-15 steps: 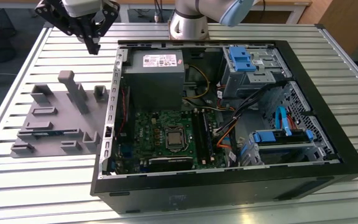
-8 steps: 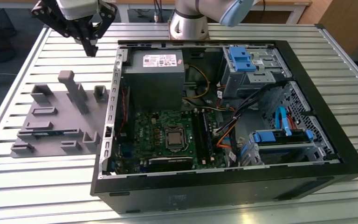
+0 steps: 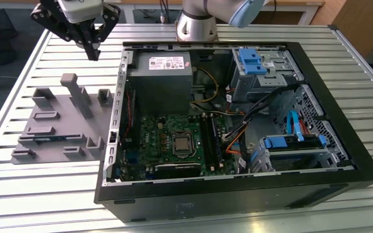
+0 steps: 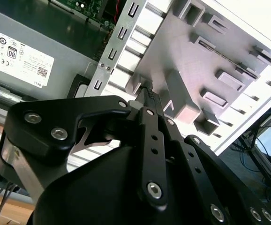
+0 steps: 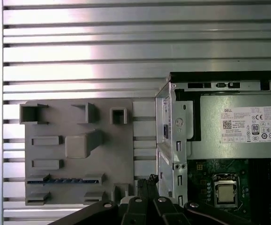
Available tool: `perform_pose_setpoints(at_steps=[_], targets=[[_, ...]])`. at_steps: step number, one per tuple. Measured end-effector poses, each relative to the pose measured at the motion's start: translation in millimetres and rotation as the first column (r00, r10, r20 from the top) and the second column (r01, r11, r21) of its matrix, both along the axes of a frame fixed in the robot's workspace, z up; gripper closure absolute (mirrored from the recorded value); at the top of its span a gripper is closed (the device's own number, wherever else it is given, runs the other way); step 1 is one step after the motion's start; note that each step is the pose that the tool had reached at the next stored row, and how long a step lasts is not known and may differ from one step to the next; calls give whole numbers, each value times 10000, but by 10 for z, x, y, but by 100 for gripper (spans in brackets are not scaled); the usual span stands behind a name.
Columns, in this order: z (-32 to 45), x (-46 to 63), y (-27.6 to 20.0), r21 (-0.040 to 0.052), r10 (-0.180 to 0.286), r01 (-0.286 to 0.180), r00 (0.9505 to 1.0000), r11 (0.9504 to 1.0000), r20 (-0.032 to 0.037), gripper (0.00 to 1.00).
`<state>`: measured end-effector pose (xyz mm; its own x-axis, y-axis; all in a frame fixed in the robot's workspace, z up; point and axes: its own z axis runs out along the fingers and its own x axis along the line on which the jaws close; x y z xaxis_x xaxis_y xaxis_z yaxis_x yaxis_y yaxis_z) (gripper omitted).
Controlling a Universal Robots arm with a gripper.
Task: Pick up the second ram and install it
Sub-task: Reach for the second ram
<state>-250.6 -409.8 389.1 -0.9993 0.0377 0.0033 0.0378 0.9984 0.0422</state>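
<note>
a slatted metal table [image 3: 18,194] carries everything. an open computer case [image 3: 238,199] lies on its side on it, with the motherboard [image 3: 167,136] facing up and its long memory slots [image 3: 212,141] beside the processor socket. just beside the case, on the exterior view's left, sits a grey holder plate [image 3: 60,124] studded with posts and pockets. the gripper [image 3: 94,52] hangs in the air above the case-side edge of that plate, about midway along it, touching nothing. its fingers are drawn together to a narrow tip and hold nothing, which shows in both wrist views. the second ram [image 3: 47,138] stands on edge in a long pocket toward the plate's near end, a thin dark-blue strip, clear in the first wrist view [image 5: 63,180], and well apart from the gripper. by my reading, the work stands at the approach to the pick, with the stick not yet lifted. a grasp would call for the fingers to part, come above the stick and close squarely across its thin faces near the middle.
</note>
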Motion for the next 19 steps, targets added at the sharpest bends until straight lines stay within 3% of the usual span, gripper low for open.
perform_pose_setpoints(at_steps=[19], targets=[[-4, -248, -1, 1, 11, -11, 10000, 10000, 1, 89]])
